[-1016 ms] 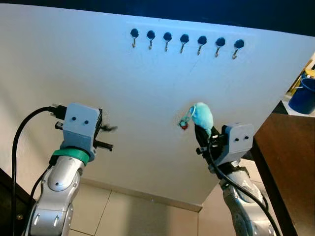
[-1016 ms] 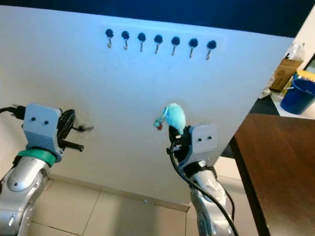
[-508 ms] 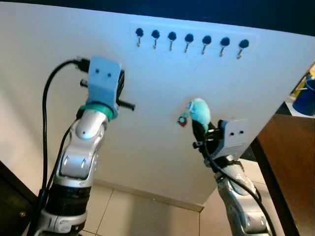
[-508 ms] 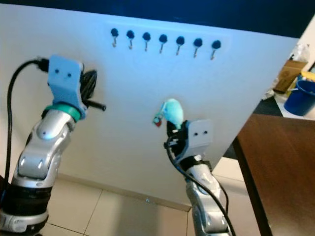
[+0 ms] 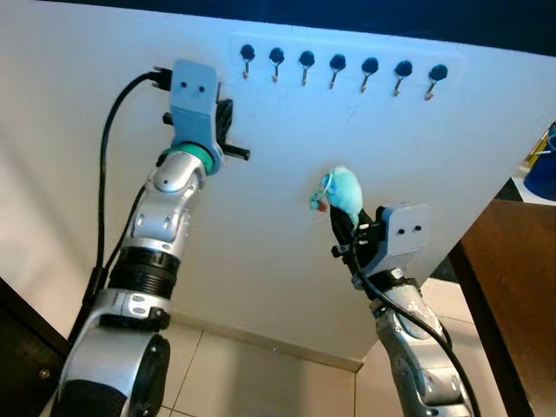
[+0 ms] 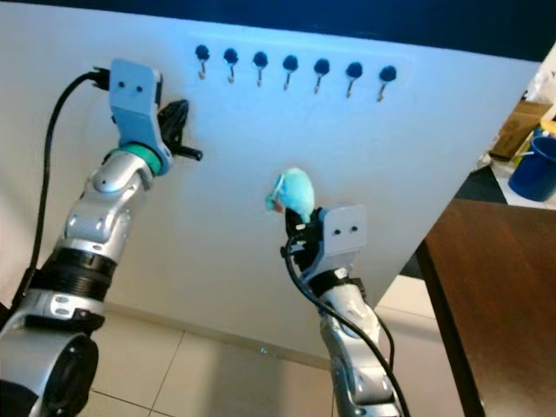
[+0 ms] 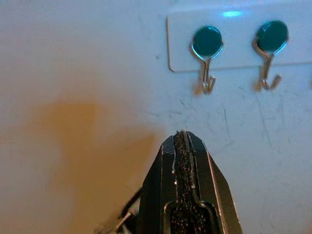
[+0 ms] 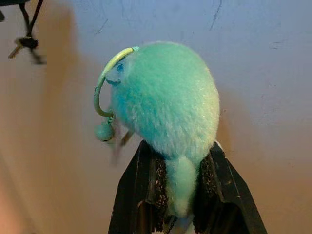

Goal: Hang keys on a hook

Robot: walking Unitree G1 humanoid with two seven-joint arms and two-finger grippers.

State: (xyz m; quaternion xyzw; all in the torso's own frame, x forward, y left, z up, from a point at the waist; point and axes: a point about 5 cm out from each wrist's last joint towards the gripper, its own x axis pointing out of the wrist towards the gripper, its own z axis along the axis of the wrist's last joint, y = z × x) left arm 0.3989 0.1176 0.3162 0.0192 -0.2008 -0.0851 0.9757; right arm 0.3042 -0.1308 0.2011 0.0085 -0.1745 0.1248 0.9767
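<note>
Our right gripper (image 8: 180, 204) is clamped on the keys (image 5: 340, 192) by the lower end of their fluffy turquoise pompom, holding them up in front of the white wall (image 5: 104, 78), well below the hooks (image 5: 338, 68) and apart from them. We judge the bundle light and soft: the fluff will squash between the fingers and give little purchase, so it could slip or twist if we move sharply, and the pompom itself is no use for hanging. The part that matters is the thin green ring (image 8: 105, 80) arching off one side of the fluff, with a small bead and something dangling under it (too blurred to say whether a key). That ring looks stiff enough to slide over a hook, and since it stands free of our fingers, the present hold at the pompom's base seems a fair one. Our left gripper (image 5: 228, 149) is raised near the wall just below the leftmost hook, fingers pressed together on a thin black cord with something small dangling from it. Counting: seven hooks in one row on a pale strip, each a dark round cap with a small metal crook; one pompom; one ring; two grippers. A brown table (image 5: 512, 287) and a blue bucket (image 6: 533, 167) sit off to the right.
</note>
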